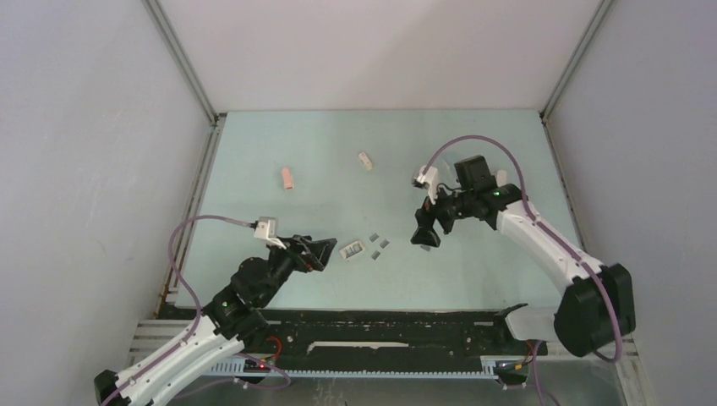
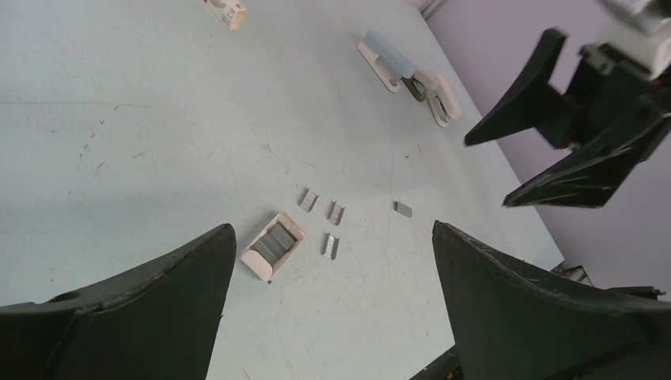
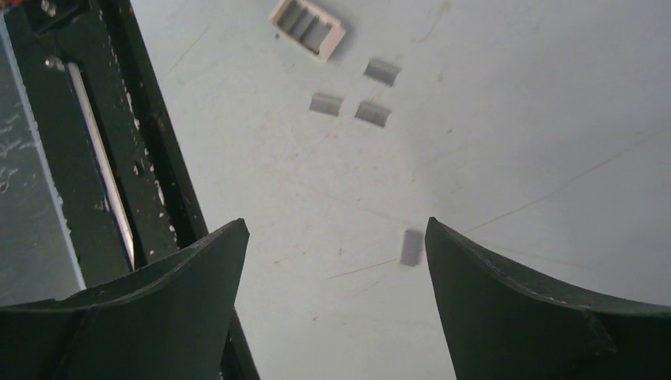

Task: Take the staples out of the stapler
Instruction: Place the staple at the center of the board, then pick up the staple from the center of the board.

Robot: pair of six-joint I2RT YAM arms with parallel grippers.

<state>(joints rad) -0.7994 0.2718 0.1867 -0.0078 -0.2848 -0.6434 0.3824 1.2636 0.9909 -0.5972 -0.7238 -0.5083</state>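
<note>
Left gripper (image 2: 332, 228) and right gripper (image 3: 334, 224) are spread wide, nothing held. Loose staple strip (image 3: 411, 247) beneath the right gripper may be flicked away if fingers are lowered off-centre.

Left arm (image 1: 254, 283), right arm (image 1: 541, 241): jaws spread wide.

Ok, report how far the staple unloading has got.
Done: three staple strips lie loose on the table beside a small white box, and a fourth strip lies below the right claw. In hand: nothing; the right claw and the left claw are open and empty. Left: the box holds more grey strips, and whether the white stapler or the pink stapler holds any cannot be seen.
</note>
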